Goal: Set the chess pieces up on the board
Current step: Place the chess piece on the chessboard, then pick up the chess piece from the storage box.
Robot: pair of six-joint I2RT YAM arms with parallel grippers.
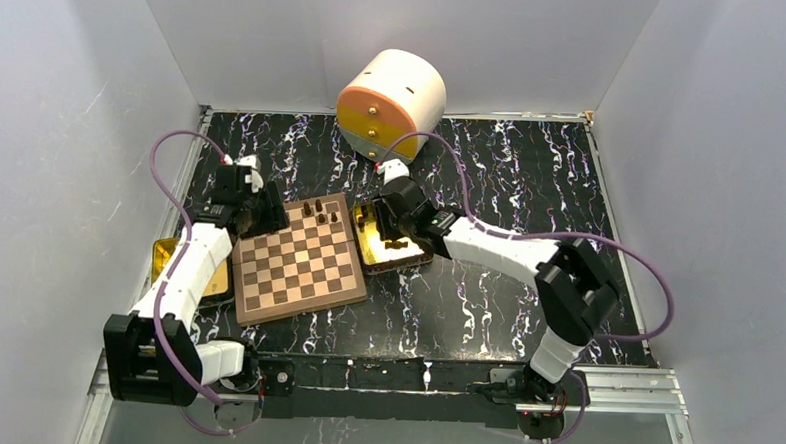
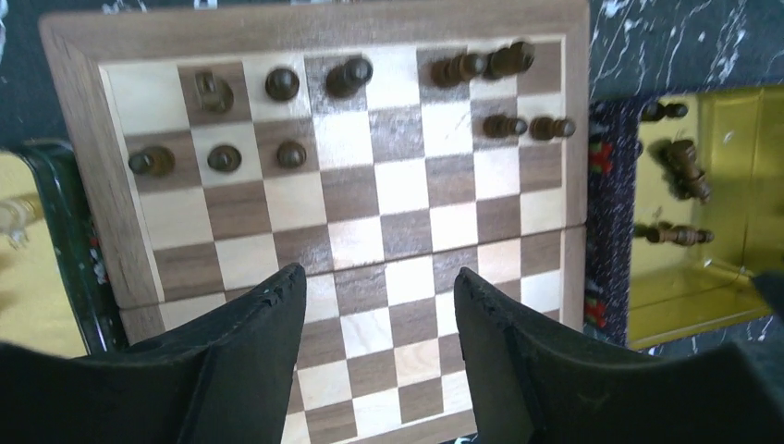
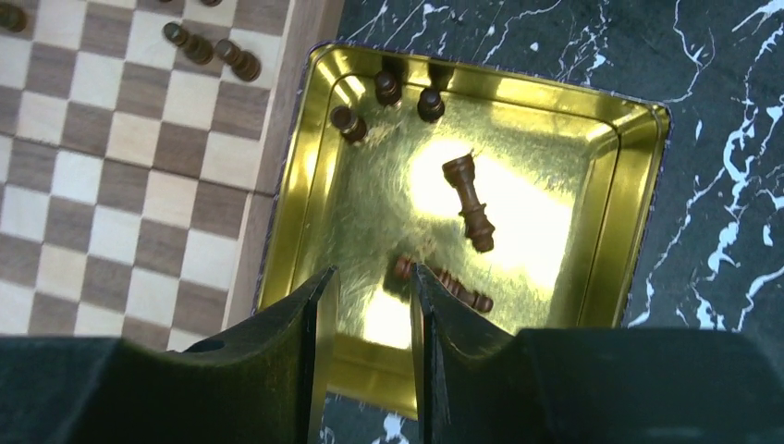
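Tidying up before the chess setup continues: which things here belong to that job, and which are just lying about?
Job: board, chess pieces on it and in both gold tins.
Lying about: cream-and-orange drawer box.

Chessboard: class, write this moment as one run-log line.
left jaws: open, empty, over board | right jaws: open, empty, over gold tin | chess pieces: some on board, some in tin

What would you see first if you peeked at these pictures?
The checkered board sits in the middle, with tiny dark chess pieces along its far edge. To its right glows a shiny gold tin holding a few more pieces, and a round orange-and-cream box sits at the back.
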